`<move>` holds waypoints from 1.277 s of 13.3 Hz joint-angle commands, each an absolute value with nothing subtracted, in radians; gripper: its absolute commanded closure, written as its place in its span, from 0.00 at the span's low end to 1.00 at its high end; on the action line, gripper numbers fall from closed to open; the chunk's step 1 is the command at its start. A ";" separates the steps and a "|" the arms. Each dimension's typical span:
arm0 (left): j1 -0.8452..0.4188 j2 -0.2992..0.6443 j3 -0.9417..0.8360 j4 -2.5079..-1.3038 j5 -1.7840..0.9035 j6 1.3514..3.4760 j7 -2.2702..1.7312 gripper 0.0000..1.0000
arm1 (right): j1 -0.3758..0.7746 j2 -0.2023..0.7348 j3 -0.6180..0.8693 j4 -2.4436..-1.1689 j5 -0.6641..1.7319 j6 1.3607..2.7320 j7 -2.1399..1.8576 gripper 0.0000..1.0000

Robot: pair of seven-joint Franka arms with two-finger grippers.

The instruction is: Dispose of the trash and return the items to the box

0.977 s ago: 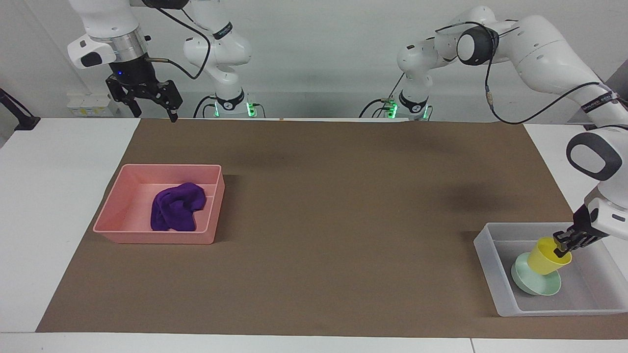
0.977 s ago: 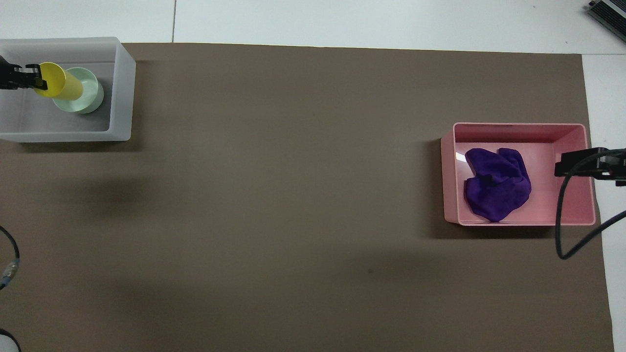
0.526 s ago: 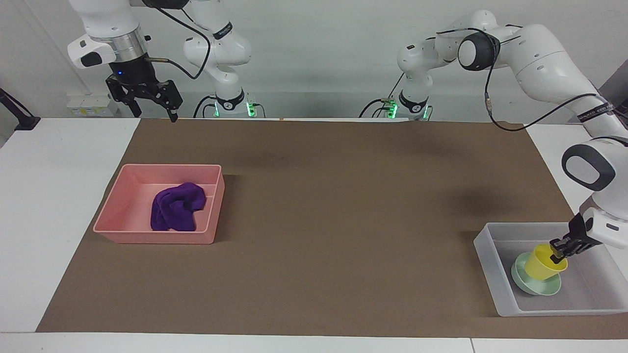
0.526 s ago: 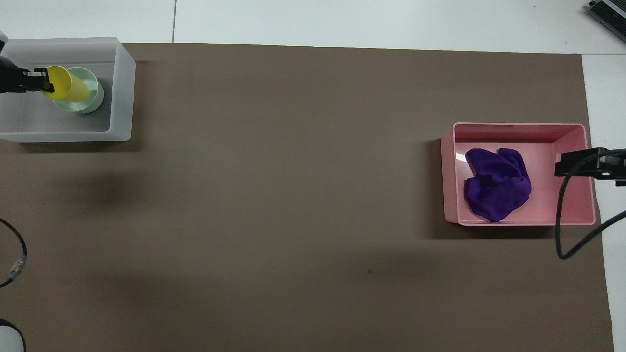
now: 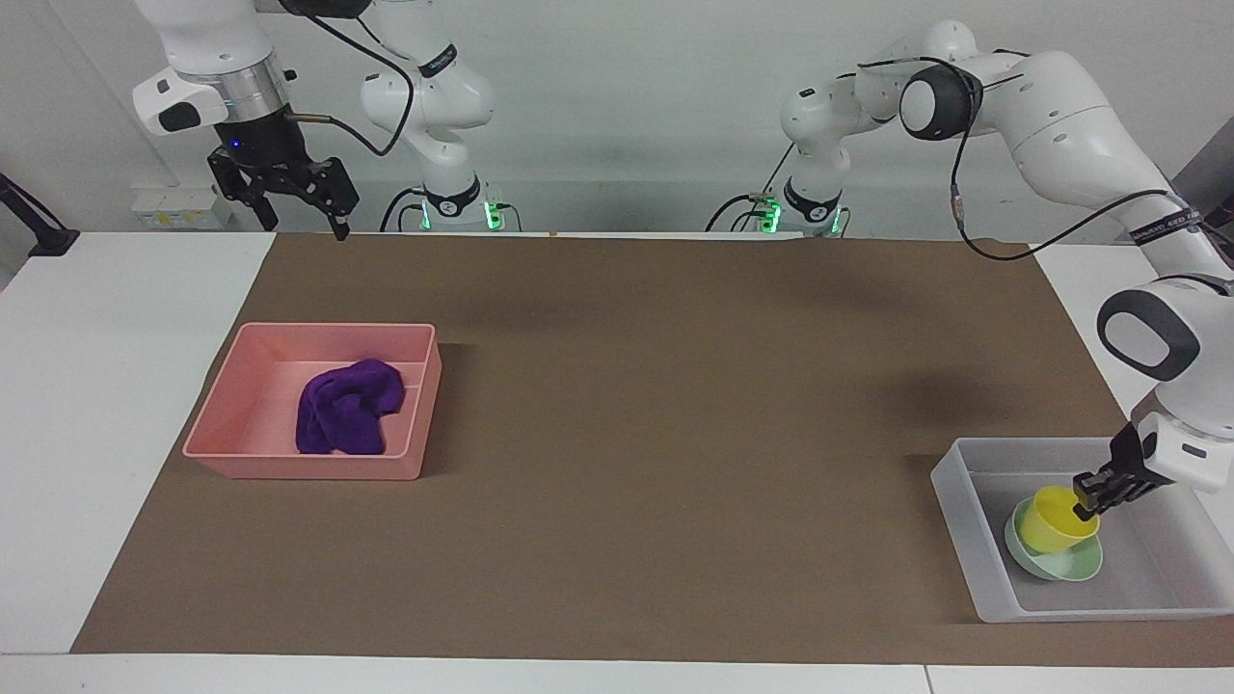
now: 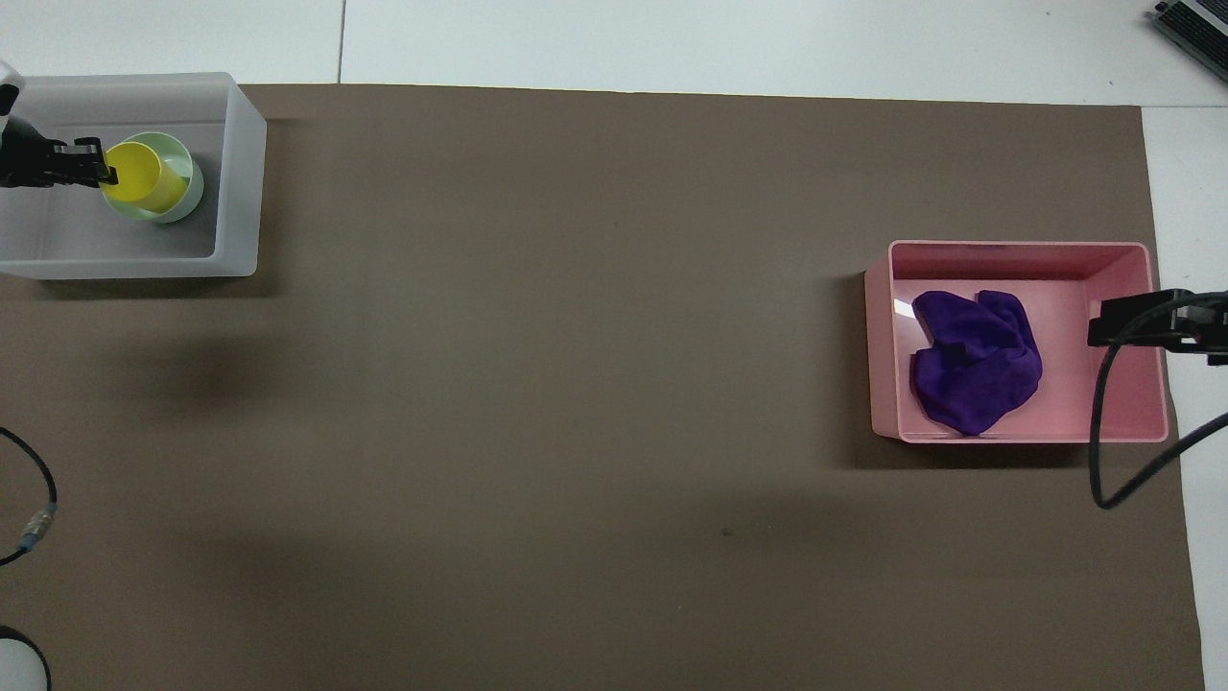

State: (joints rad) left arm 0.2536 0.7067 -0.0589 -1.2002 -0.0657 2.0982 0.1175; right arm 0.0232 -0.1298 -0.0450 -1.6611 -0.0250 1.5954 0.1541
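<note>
My left hand (image 5: 1090, 502) is down in the clear box (image 5: 967, 540), at the rim of the yellow cup (image 5: 1051, 520); whether it grips the rim I cannot tell. The cup sits tilted in the green bowl (image 5: 1065, 564) inside the box. My right hand (image 5: 301, 198) waits open, raised, well apart from the box, over the counter edge above the pink tray (image 5: 227, 424) holding the purple cloth (image 5: 342, 410)

- Facing view: high and across the tabletop (image 5: 617, 434), looking at both arm bases at 12 o'clock, from well back.
- Overhead view: steeply down from above the robots' end, half a turn round.
- Shared: brown mat (image 6: 576, 384), pink tray (image 5: 231, 439), translucent box (image 6: 240, 173).
</note>
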 commanded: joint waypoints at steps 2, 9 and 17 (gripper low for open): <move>0.253 0.677 -0.060 -1.218 -0.052 2.080 0.139 0.00 | 0.012 -0.143 -0.041 -1.667 -0.021 1.588 0.135 0.00; 0.128 0.341 -0.066 -1.490 -0.012 2.095 0.262 0.00 | 0.012 -0.143 -0.041 -1.667 -0.021 1.586 0.135 0.00; -0.029 -0.087 -0.066 -1.861 -0.008 1.952 0.121 0.00 | 0.012 -0.143 -0.041 -1.667 -0.021 1.586 0.135 0.00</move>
State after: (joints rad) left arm -0.0204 0.0127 -0.0790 -1.7795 -0.0246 2.0150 0.1406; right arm 0.0231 -0.1298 -0.0450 -1.6611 -0.0250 1.5954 0.1541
